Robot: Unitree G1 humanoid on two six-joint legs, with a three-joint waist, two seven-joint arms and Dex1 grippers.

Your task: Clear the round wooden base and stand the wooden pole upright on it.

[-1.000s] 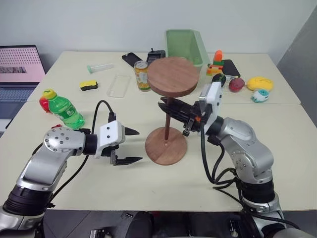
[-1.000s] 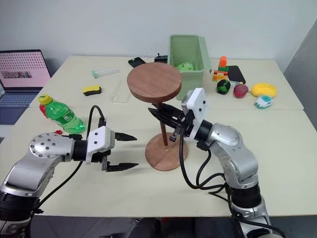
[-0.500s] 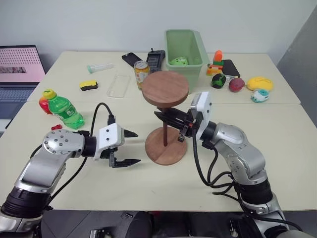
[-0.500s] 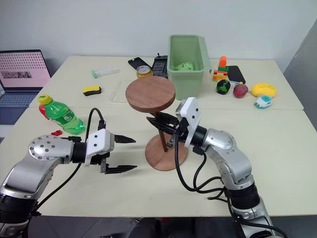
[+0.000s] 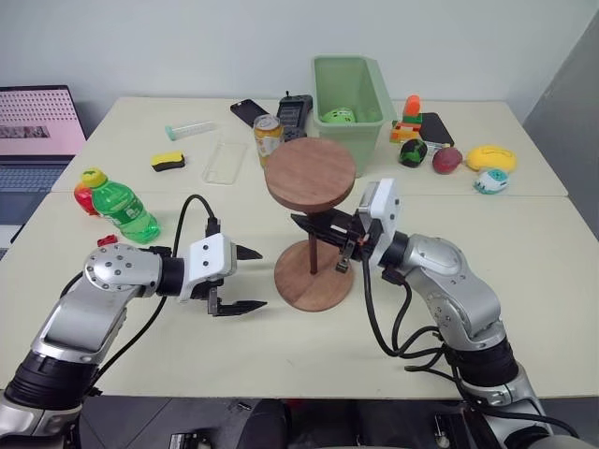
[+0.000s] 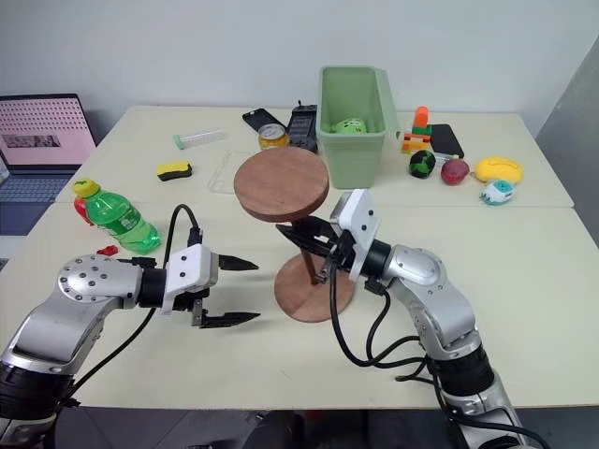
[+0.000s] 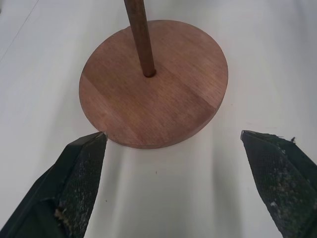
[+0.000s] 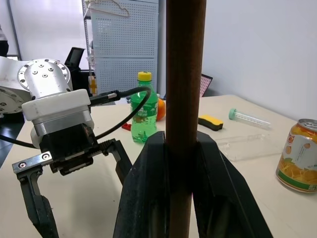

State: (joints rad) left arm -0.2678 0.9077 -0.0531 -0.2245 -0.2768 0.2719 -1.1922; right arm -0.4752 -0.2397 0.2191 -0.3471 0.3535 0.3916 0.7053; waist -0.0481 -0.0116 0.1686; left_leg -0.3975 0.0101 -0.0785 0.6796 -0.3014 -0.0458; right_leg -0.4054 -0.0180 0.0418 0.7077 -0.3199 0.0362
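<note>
So we've got the wooden pole (image 5: 313,251) standing near the middle of the frame with its foot right at the centre hole of the round wooden base (image 5: 314,275), disc head up top, presumably so we can check it stands straight before letting go. Our right gripper (image 5: 314,227) is clamped shut on the rod partway up. Meanwhile, lower left of centre, the left gripper (image 5: 245,278) sits wide open just beside the base, holding nothing.

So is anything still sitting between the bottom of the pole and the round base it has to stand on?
Nothing visible. The wooden pole, held upright by the right gripper, already meets the centre hole of the round wooden base, whose top is bare. The open left gripper waits beside it.
</note>
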